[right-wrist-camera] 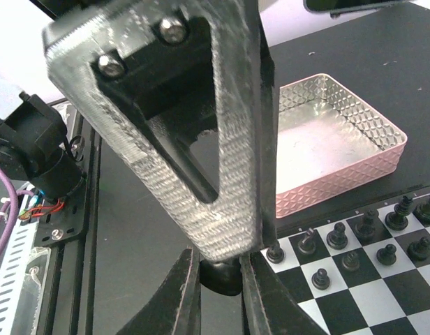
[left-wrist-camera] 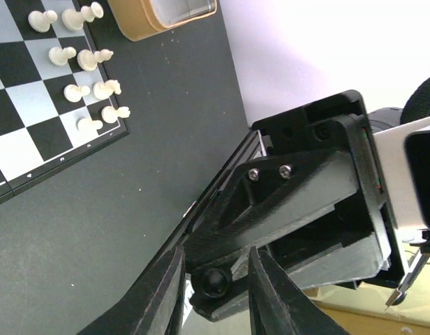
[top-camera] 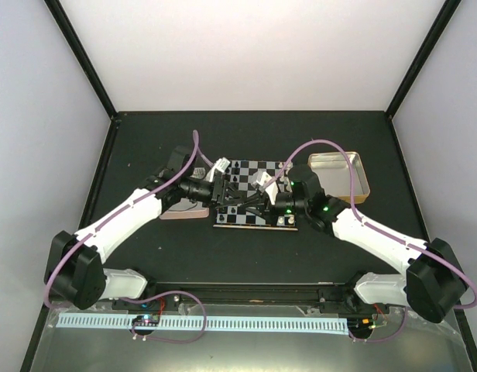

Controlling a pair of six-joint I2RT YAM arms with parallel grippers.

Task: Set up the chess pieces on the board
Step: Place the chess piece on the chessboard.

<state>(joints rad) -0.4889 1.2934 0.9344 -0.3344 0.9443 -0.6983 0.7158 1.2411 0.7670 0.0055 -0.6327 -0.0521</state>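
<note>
Seemingly mid-placement of chess pieces (right-wrist-camera: pixel 337 237) on the board (right-wrist-camera: pixel 368 296) — left fingers (left-wrist-camera: pixel 162 293) and right fingers (right-wrist-camera: pixel 183 293) crowd together, grip impossible to tell — next, part them carefully.

Overhead view, two close wrist views, sharing the board (top-camera: pixel 247 171)

I am in a robot lab box, plain white walls (top-camera: pixel 254 46), black corner posts (top-camera: pixel 80 54), black table (top-camera: pixel 145 256), long loose purple wires (top-camera: pixel 320 142)
</note>
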